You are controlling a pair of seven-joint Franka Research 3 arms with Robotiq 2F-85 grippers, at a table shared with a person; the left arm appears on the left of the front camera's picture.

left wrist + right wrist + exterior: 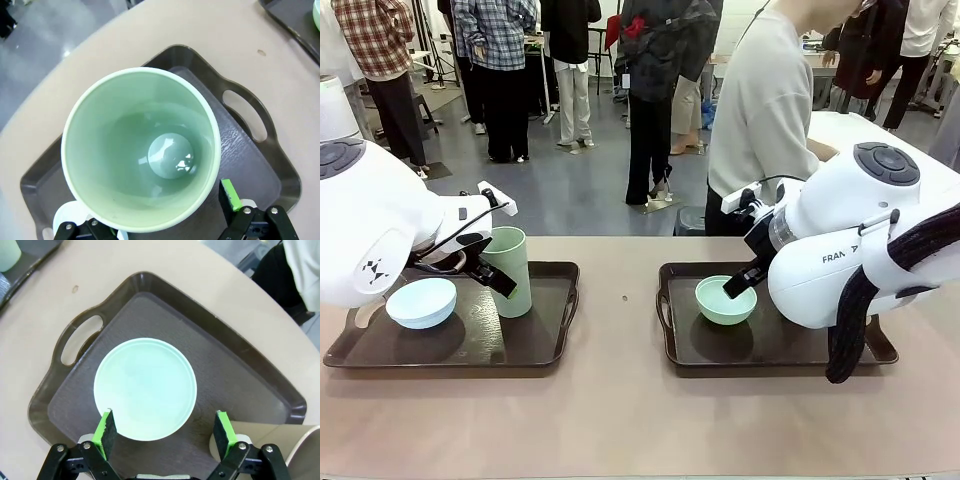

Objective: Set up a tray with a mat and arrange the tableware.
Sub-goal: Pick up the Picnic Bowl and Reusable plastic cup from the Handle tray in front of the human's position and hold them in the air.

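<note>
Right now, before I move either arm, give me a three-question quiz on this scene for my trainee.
1. True or false: the pale blue round plastic bowl and the tall light green plastic cup stand on the same dark brown tray.
2. Which thing lies right under the right gripper? A: the mint green round plastic bowl. B: a metal spoon. C: a folded cloth.
3. Fill in the missing word: the jaws of the left gripper, at the light green cup, stand ____ (open or shut).
Key: 1 true; 2 A; 3 open.
</note>
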